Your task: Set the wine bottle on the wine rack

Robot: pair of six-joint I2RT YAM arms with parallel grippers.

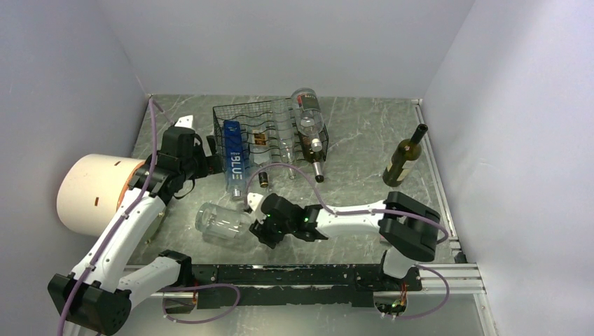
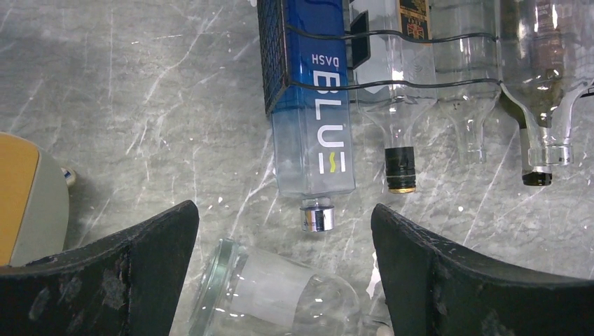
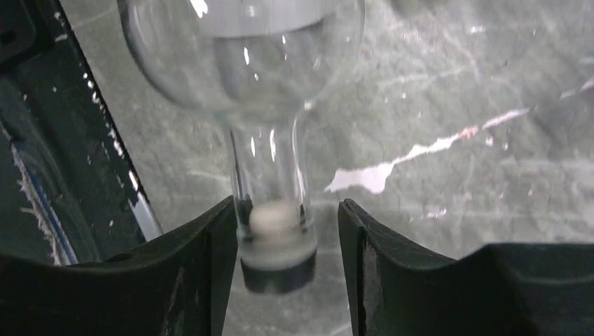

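A: How are the surface and the room?
B: It is a grey table point(image 1: 364, 140) with pale veins like marble; plain pale walls point(image 1: 280, 42) close it at 9, 12 and 3 o'clock; a metal rail point(image 1: 438, 182) runs along the 3 o'clock edge

A: Where are the task's things?
B: The wine rack point(image 1: 259, 122) stands at 12 o'clock; bottles lie in it with their necks toward 6 o'clock, among them a blue bottle point(image 1: 235, 157); a top bottle point(image 1: 307, 112) of clear glass lies tilted on the rack; a dark wine bottle point(image 1: 403, 161) stands upright at 3 o'clock, well apart from the rack; a round clear bottle point(image 1: 220, 220) lies on its side at 7 o'clock

A: And the hands?
B: The right gripper point(image 3: 287, 210) has a finger on each side of the round clear bottle's neck, but it is released; there is a gap beside the cap; the left gripper point(image 2: 284, 210) is spread wide and empty, just at 9 o'clock of the rack

A: What is hard to see?
B: The right wrist view is blurred and cuts off the bottle's body; the clear glass overlaps in the rack, so I cannot count the bottles; the left arm partly covers a white cylinder point(image 1: 91, 192) at 9 o'clock
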